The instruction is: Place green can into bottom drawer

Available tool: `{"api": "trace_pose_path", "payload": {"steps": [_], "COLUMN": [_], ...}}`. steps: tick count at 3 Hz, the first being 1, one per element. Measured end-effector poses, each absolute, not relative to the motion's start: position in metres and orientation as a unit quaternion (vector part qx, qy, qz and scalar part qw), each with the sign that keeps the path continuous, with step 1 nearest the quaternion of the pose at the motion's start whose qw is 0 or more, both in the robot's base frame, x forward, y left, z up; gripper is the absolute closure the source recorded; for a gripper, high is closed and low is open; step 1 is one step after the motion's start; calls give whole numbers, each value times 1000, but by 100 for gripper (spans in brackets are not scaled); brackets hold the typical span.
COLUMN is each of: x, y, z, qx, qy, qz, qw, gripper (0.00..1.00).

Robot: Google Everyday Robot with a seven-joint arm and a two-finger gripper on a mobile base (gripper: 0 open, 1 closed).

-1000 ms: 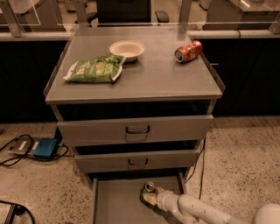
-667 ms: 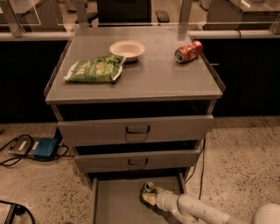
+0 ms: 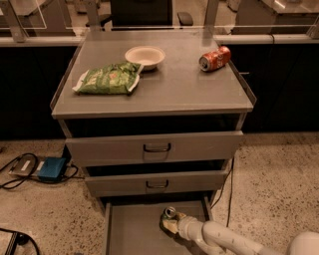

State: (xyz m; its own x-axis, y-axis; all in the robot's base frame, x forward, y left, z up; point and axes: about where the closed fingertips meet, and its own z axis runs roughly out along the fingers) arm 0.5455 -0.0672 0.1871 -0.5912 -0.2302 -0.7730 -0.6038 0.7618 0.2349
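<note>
The green can point(image 3: 170, 213) is being let go by the pincer point(image 3: 172, 225) inside the bottom drawer point(image 3: 132, 230). If let go tilted, it may be tipped over.

A grey metal cabinet with a flat, raised-rim top point(image 3: 164, 94) fills the middle of the frame under warm, dim light. Its two upper drawers with dark handles point(image 3: 157, 148) are slightly open, and the bottom drawer point(image 3: 132, 229) is pulled out at lower centre. The gripper point(image 3: 170, 224) is over that drawer's right part. A speckled beige stone floor point(image 3: 279, 174) spreads to both sides. At lower left lies a small blue box with black cables point(image 3: 51, 168). Behind, dark panels point(image 3: 284, 89) run beneath a pale ledge point(image 3: 35, 41), and a black office chair point(image 3: 142, 12) is at top centre.
</note>
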Motion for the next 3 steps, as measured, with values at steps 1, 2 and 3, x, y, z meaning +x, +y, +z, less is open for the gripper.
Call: {"api": "trace_pose_path", "payload": {"steps": [1, 2, 3], "x": [546, 546, 546], "y": [-67, -67, -67], "z": [187, 187, 187], "qx": [-243, -243, -243], "qy": [858, 858, 858], "qz": [245, 245, 245], "qw": [381, 381, 381], "gripper": [14, 0, 0]}}
